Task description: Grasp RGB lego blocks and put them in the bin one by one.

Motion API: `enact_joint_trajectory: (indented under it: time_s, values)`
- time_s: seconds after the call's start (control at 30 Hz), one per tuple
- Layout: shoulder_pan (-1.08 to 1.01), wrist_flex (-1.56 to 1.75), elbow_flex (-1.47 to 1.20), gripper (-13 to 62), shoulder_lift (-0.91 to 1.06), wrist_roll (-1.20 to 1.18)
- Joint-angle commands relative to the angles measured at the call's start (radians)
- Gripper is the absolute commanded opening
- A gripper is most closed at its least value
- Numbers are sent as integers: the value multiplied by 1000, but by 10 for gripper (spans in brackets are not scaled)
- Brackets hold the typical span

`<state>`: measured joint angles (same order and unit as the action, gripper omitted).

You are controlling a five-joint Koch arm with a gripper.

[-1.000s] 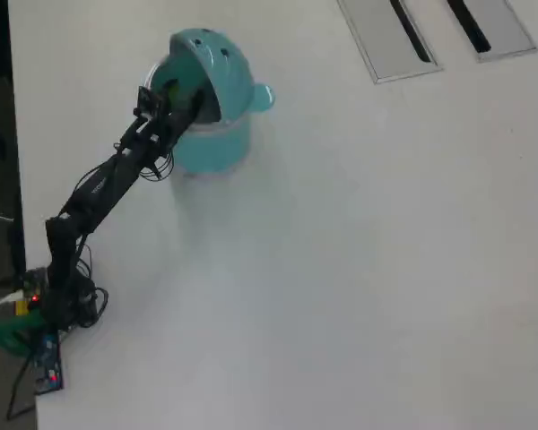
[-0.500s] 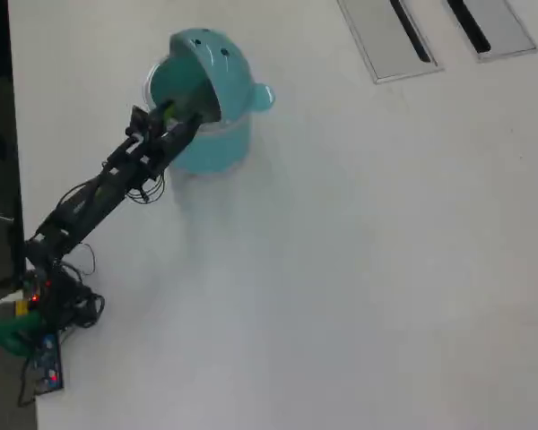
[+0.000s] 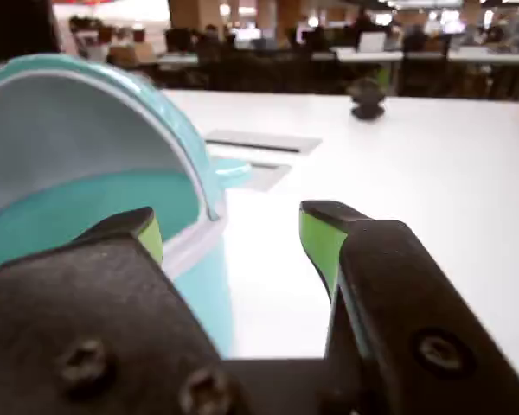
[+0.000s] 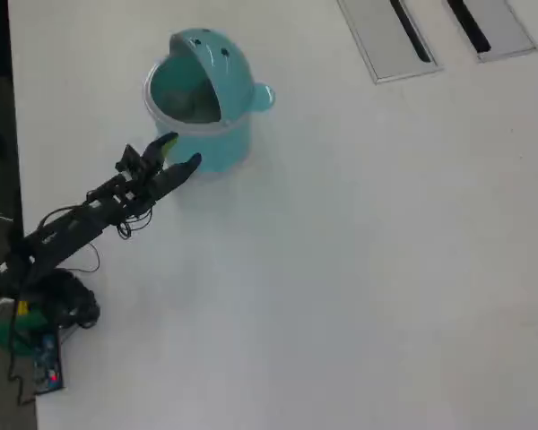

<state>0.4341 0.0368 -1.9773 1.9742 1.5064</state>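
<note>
On a bare white table (image 4: 359, 269), our gripper (image 4: 181, 150) hangs empty, jaws apart, beside the bin (image 4: 197, 148) near the far left corner. No blocks show; we judge the next move a search.

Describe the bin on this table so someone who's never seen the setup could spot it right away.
On the white table, look toward the upper left in the overhead view, just past the tip of the black arm's open gripper. There stands the bin, a round teal tub with a domed hood-like lid and a small knob on its side. The only other fixtures, two flat grey slotted panels, look nothing like it.
</note>
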Motion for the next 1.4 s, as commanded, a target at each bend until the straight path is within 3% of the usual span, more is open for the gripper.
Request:
enact_joint_trajectory:
  time_s: [0.0,0.4,0.83,1.37]
  values:
    - [-31,71,26,294,61,-64]
    - [-236,163,-235,294,225,-382]
    - [-295,364,-511,293,367,-623]
    - [-387,627,-881,293,391,-911]
